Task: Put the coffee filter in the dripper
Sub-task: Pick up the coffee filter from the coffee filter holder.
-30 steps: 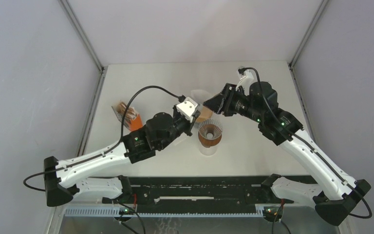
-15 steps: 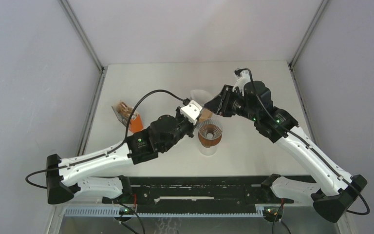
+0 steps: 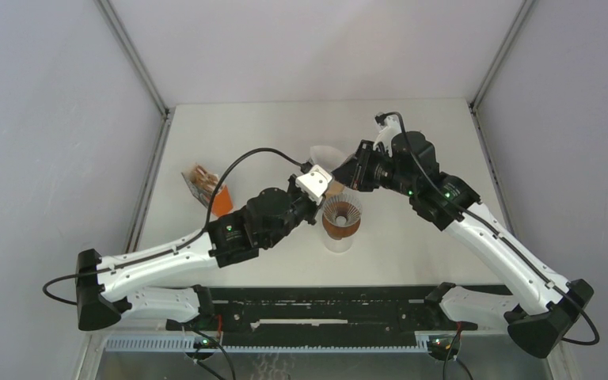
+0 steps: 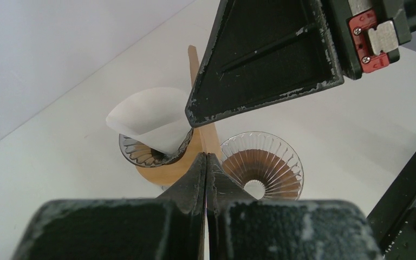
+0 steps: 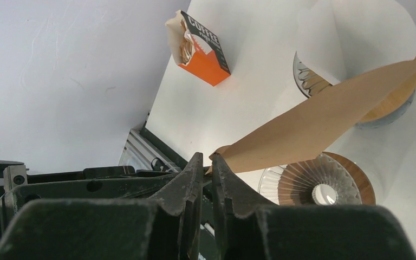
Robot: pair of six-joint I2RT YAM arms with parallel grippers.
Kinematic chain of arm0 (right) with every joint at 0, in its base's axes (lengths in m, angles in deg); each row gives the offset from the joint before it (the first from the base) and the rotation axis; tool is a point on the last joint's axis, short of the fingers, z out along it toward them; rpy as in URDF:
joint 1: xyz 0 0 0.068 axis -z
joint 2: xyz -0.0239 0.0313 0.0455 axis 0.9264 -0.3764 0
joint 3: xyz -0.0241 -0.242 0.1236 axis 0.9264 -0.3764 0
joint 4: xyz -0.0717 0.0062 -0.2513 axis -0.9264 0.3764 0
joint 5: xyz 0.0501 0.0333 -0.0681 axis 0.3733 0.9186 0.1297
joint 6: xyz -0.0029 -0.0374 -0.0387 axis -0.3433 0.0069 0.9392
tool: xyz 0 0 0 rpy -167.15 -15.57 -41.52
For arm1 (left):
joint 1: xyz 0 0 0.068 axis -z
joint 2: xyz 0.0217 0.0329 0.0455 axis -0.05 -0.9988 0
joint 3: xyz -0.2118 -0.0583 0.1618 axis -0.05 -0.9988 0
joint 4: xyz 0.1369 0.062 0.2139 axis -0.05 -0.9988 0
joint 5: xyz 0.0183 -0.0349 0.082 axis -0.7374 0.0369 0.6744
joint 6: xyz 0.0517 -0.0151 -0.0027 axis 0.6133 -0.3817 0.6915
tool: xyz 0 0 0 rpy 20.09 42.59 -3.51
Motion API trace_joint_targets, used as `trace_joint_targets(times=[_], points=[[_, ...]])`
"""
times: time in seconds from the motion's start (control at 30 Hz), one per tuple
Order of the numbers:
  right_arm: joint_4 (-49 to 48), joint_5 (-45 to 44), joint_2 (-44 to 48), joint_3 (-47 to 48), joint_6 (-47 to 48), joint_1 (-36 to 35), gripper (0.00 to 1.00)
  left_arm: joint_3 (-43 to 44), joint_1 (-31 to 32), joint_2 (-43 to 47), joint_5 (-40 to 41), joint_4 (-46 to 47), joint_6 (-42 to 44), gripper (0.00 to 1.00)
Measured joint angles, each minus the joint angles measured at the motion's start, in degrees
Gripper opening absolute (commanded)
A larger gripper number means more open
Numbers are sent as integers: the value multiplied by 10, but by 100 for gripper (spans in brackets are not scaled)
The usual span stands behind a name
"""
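A brown paper coffee filter (image 3: 334,188), folded flat, hangs in the air at the tips of my two grippers, just behind the empty glass dripper (image 3: 341,214) with its brown collar. My left gripper (image 3: 322,192) is shut on one edge of the filter, which I see edge-on in the left wrist view (image 4: 201,92). My right gripper (image 3: 347,172) is nearly shut at the same end of the filter, its jaws almost touching (image 5: 206,160). The empty dripper also shows in the left wrist view (image 4: 262,168) and the right wrist view (image 5: 317,184).
A second dripper holding a white filter (image 3: 324,156) stands just behind, on a wooden collar (image 4: 165,172). An orange box of coffee filters (image 3: 206,188) lies at the left. The right gripper's finger (image 4: 265,54) looms close above the left gripper.
Both grippers have barely moved over the drippers: the left arm shifted slightly right, the right arm slightly left. The brown filter stays held at their tips.
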Motion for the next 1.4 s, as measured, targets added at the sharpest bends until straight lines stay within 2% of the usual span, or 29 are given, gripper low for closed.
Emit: trace_joint_targets(times=[0.57, 0.8, 0.97, 1.07, 1.4], points=[[-7, 11, -12, 11, 7, -2, 24, 0, 3, 0, -4, 0, 5, 0], [5, -8, -8, 25, 21, -2, 36, 0, 4, 0, -4, 0, 6, 0], [36, -37, 21, 42, 35, -2, 56, 0, 5, 0, -2, 0, 6, 0], [56, -61, 39, 50, 42, -2, 61, 0, 5, 0, -1, 0, 6, 0], [101, -82, 35, 47, 16, -16, 65, 0, 20, -4, 12, 0, 26, 0]])
